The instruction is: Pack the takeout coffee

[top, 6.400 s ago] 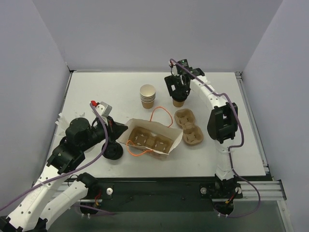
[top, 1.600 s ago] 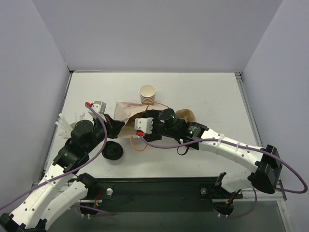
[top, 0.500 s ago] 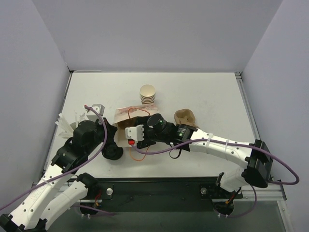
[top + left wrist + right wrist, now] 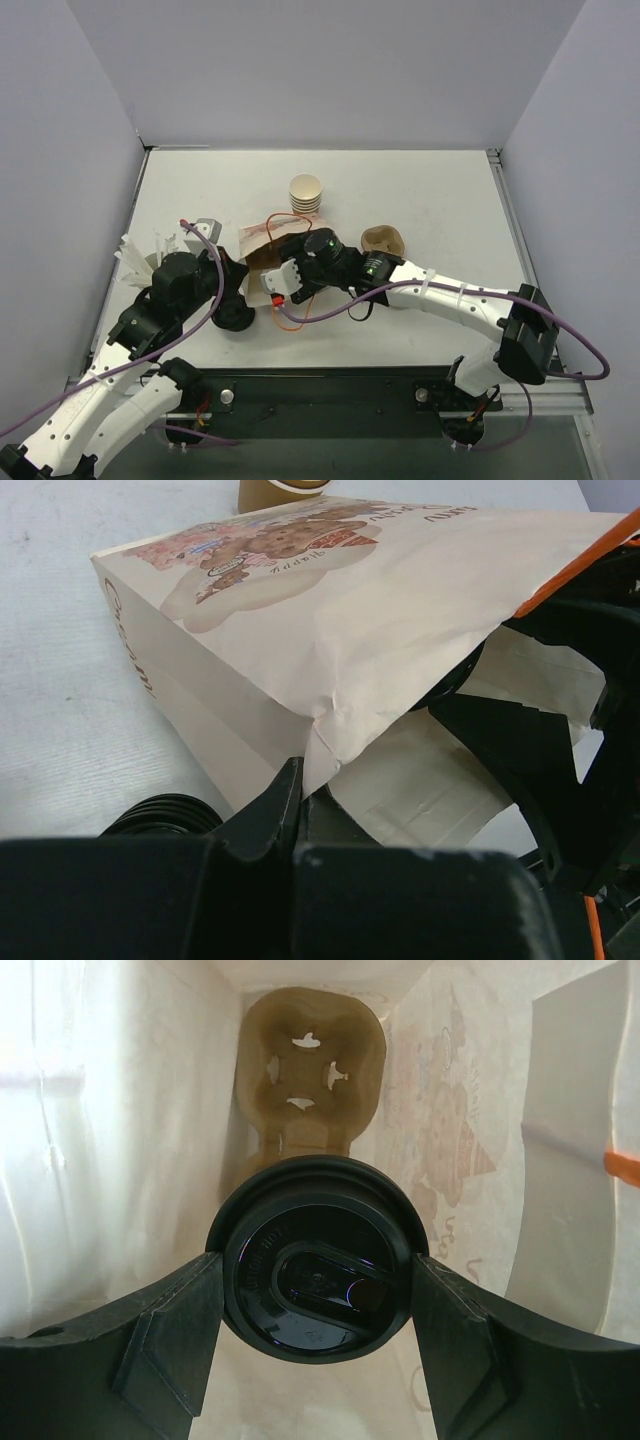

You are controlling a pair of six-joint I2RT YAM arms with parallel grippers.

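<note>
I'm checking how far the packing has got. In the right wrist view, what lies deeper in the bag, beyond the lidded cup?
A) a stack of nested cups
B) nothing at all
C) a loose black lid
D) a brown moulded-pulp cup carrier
D: the right wrist view shows the pulp carrier at the far end of the paper bag, beyond the takeout coffee, whose black lid faces the camera.

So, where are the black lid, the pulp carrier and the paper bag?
black lid (image 4: 318, 1265), right wrist view, its centre.
pulp carrier (image 4: 360, 1050), right wrist view, its right rim.
paper bag (image 4: 380, 600), left wrist view, its upper panel.
</note>
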